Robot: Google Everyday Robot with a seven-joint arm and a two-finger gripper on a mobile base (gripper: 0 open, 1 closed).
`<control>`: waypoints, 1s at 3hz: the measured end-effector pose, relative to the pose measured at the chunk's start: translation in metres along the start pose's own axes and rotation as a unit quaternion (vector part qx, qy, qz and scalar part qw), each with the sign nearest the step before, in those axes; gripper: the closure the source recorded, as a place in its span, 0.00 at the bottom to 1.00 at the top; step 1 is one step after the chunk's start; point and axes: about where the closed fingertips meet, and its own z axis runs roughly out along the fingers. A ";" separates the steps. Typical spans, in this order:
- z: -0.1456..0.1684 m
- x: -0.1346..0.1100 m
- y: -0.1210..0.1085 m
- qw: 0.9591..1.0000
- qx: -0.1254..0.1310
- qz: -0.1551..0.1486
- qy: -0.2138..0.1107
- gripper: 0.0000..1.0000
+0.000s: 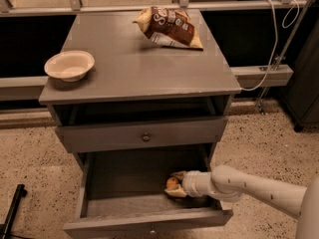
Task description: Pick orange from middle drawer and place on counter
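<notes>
Your gripper (175,185) is down inside the open middle drawer (124,180), near its right side wall and close to the front. The pale arm (249,185) reaches in from the right, over the drawer's right front corner.

The orange (172,182) lies on the drawer floor right at the gripper's tip, on its left end as you see it, with pale parts of the gripper showing just above and just below the fruit. You cannot tell from this view whether the gripper is clenched on the orange or only set about it, nor whether the fruit has left the floor.

Above the open drawer you have a closed drawer front with a small round knob (145,137), and above that an open slot under the bench (139,68).

On the bench, a cream bowl (69,65) stands near the left edge and a brown-and-yellow chip bag (169,26) lies at the back, right of centre. Both are well apart from the orange.
</notes>
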 end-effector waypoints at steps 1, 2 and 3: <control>-0.005 -0.009 -0.006 0.999 -0.004 0.017 -0.038 0.78; -0.048 -0.052 -0.017 0.992 -0.004 0.005 -0.130 0.99; -0.132 -0.111 -0.005 0.977 -0.008 -0.080 -0.195 1.00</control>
